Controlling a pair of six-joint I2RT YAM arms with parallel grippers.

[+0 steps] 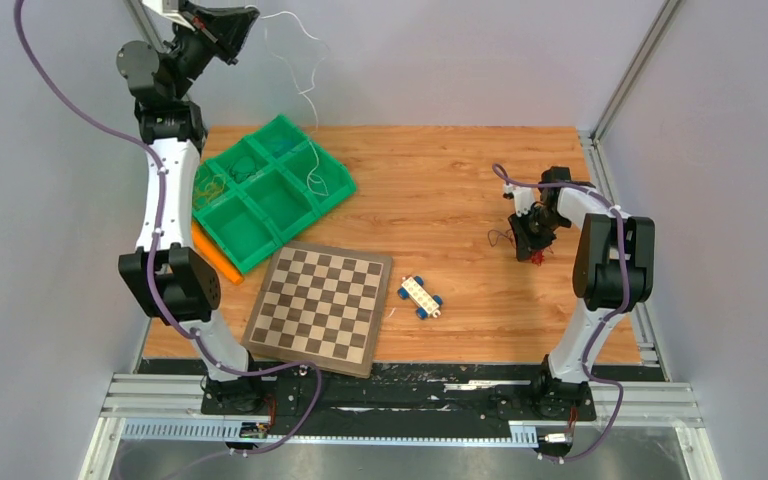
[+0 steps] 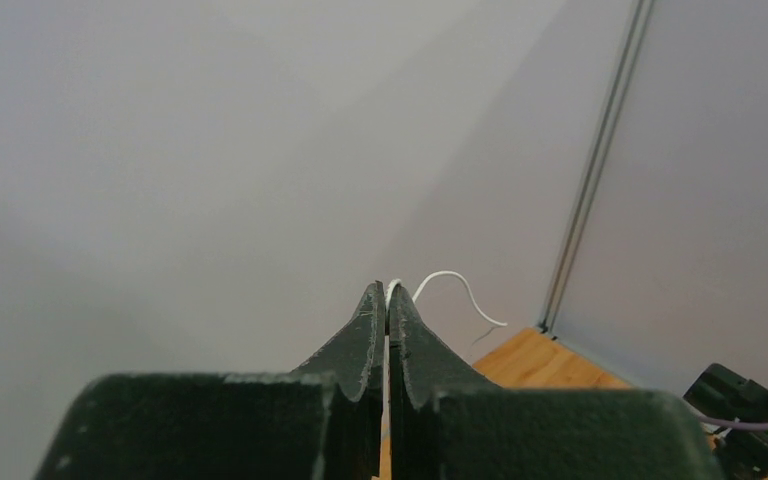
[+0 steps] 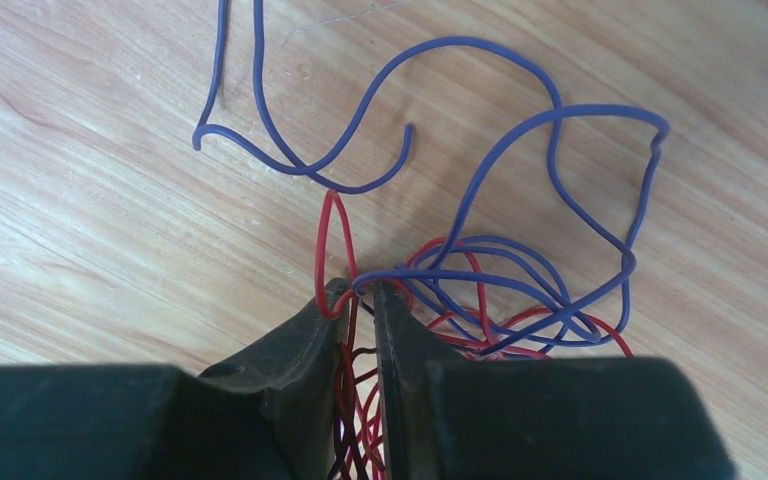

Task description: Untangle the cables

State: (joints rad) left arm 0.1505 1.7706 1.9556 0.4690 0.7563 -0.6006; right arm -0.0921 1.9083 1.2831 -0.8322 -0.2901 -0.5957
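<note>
My left gripper (image 1: 250,18) is raised high at the back left, shut on a thin white cable (image 1: 305,75) that hangs from it down into the green tray (image 1: 222,218). In the left wrist view the jaws (image 2: 388,290) are pressed together with the white cable (image 2: 455,282) curling out at the tips. My right gripper (image 1: 533,250) is down on the table at the right, shut on a clump of red and blue cables (image 1: 538,257). In the right wrist view the jaws (image 3: 362,292) pinch red and blue strands (image 3: 480,290), and blue loops (image 3: 360,150) spread on the wood.
The green compartment tray holds a few loose coloured wires (image 1: 210,185) and lies over an orange piece (image 1: 215,258). A chessboard (image 1: 320,305) lies near the front centre. A small white and blue toy car (image 1: 420,296) sits beside it.
</note>
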